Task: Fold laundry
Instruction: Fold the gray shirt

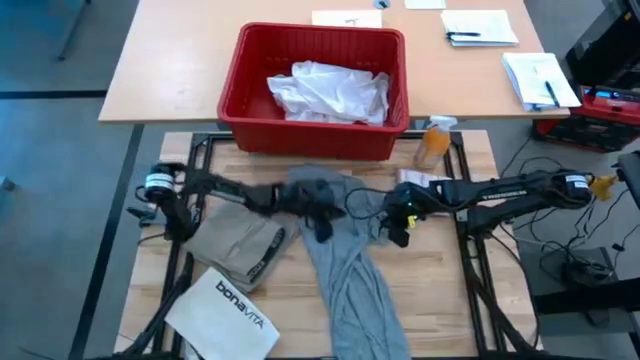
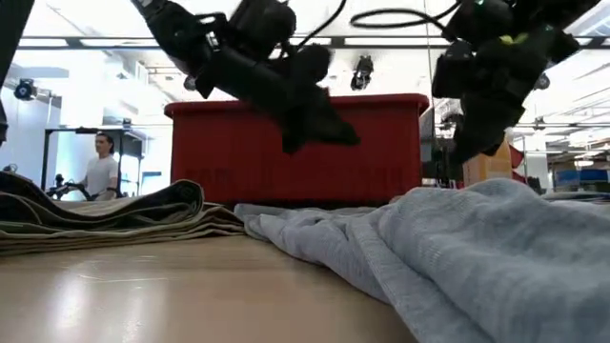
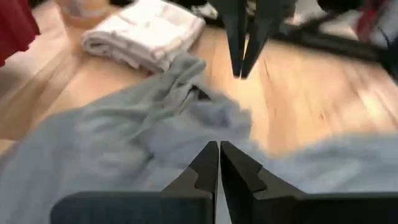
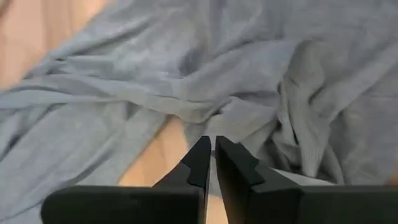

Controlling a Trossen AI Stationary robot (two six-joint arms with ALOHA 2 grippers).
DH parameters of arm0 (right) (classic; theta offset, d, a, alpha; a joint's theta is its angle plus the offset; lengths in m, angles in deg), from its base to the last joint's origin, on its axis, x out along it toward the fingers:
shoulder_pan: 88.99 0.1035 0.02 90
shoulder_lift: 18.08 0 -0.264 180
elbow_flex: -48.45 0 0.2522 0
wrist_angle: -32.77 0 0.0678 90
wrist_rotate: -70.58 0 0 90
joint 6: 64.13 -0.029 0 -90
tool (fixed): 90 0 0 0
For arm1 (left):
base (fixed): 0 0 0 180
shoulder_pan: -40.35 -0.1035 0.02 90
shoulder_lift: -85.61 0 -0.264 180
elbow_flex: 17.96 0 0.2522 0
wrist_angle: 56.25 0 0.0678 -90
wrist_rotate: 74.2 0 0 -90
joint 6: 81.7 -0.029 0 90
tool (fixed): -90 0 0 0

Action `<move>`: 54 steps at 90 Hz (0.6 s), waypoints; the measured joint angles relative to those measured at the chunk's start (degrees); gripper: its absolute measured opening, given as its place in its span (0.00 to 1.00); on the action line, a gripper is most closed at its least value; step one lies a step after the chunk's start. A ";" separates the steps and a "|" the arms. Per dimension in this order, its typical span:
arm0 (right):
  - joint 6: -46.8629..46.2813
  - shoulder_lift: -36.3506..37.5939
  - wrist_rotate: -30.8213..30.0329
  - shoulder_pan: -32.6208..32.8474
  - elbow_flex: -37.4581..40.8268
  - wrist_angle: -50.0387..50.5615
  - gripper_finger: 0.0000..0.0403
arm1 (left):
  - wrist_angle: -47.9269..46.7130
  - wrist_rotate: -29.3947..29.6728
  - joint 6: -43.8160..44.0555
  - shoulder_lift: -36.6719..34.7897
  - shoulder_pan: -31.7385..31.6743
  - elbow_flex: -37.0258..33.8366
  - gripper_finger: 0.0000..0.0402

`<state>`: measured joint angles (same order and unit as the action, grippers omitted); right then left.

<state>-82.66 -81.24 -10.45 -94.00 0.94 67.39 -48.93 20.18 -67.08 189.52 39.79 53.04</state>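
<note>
While both arms are reaching inward over the wooden table, the inspection is proceeding from the left side across. At the left, the khaki-tan piece is lying folded flat on the tabletop, with the stiff white bag marked "bonavita" sitting just beside it toward the near edge. The left gripper is hovering above the upper part of the grey T-shirt; its wrist view is showing the fingers pressed together with nothing between them, the grey cloth lying below them. The grey T-shirt is sprawling in the middle of the table, bunched near the red basket and trailing in a long strip toward the near edge. In the low view it is rising as a rumpled mound on the right, with the khaki-tan layers stacked on the left. The right gripper is hanging over the shirt's right edge; its wrist view is showing the fingers closed on each other, empty, above creased grey fabric and a strip of bare wood. Behind the table, the red basket is holding the white shirt, crumpled inside. To its right, an amber spray bottle is standing beside a folded white cloth. A person is standing far off in the room.
</note>
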 joint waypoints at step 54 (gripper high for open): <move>4.62 -1.68 -4.74 -0.29 0.40 5.44 0.01 | -14.22 14.51 35.22 10.96 17.99 4.13 0.00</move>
<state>-78.04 -82.92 -15.19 -94.29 1.34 72.83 -63.15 34.69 -31.86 200.49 57.78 57.17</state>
